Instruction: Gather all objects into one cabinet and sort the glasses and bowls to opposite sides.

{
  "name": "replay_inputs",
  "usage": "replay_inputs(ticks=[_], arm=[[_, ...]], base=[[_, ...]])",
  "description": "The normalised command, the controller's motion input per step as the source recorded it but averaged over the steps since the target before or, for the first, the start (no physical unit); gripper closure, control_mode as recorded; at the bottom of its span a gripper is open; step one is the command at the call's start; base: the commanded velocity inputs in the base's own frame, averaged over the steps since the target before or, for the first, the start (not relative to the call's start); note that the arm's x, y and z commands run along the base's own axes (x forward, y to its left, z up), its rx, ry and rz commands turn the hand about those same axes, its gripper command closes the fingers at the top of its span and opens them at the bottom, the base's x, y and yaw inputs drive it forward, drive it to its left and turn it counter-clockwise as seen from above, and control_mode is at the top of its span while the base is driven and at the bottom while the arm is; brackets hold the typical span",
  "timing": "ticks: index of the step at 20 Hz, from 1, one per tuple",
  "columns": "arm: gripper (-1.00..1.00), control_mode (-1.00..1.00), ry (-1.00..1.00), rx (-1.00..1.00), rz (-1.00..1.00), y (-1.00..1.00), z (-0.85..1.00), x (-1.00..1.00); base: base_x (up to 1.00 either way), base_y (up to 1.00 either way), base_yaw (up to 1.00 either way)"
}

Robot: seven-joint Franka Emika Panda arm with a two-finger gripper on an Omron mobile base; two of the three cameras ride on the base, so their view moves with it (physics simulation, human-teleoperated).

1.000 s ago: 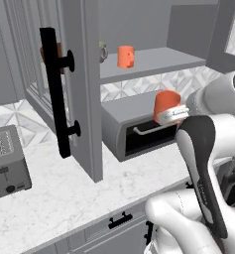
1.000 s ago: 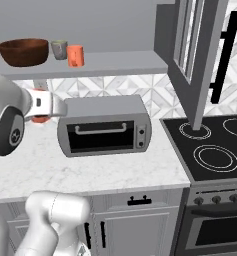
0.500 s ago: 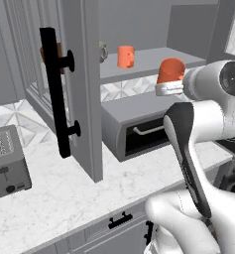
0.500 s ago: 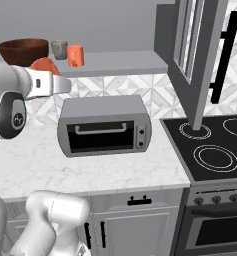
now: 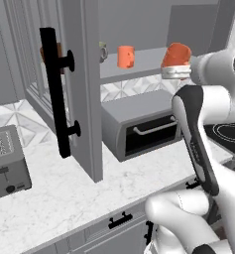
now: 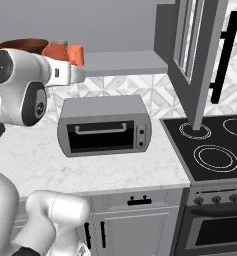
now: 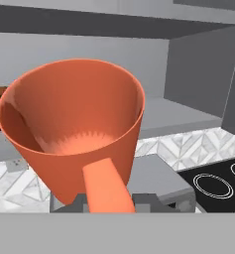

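Mug (image 7: 74,134), orange and rigid, is carried tilted at shelf (image 5: 144,62) height, pinched by the jaws of the gripper (image 5: 174,71); it is judged light, smooth, best taken by rim or handle. On the shelf are seen a second orange mug (image 5: 125,56) and a bowl (image 6: 25,46).

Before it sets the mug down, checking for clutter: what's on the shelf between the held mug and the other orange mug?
Bare shelf between held mug and orange mug, left base view.
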Motion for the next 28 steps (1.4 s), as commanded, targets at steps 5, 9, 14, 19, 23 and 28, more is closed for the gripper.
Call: replay_inputs(ticks=[5,9,14,19,23,28], arm=[[1.00,-1.00,0.00,0.06,0.02,-0.06,0.23,0.13],[1.00,-1.00,0.03,0.02,0.00,-0.02,0.22,0.49],[1.00,-1.00,0.06,0.01,0.00,0.03,0.15,0.57],[1.00,-1.00,0.22,0.00,0.02,0.02,-0.05,0.38],[1.00,-1.00,0.27,0.00,0.00,-0.01,0.03,1.00],[1.00,-1.00,-0.01,0.00,0.00,0.00,0.00,0.07]], base=[[0.00,0.00,0.00],[0.00,0.00,0.00],[0.00,0.00,0.00],[0.00,0.00,0.00],[0.00,0.00,0.00],[0.00,0.00,0.00]])
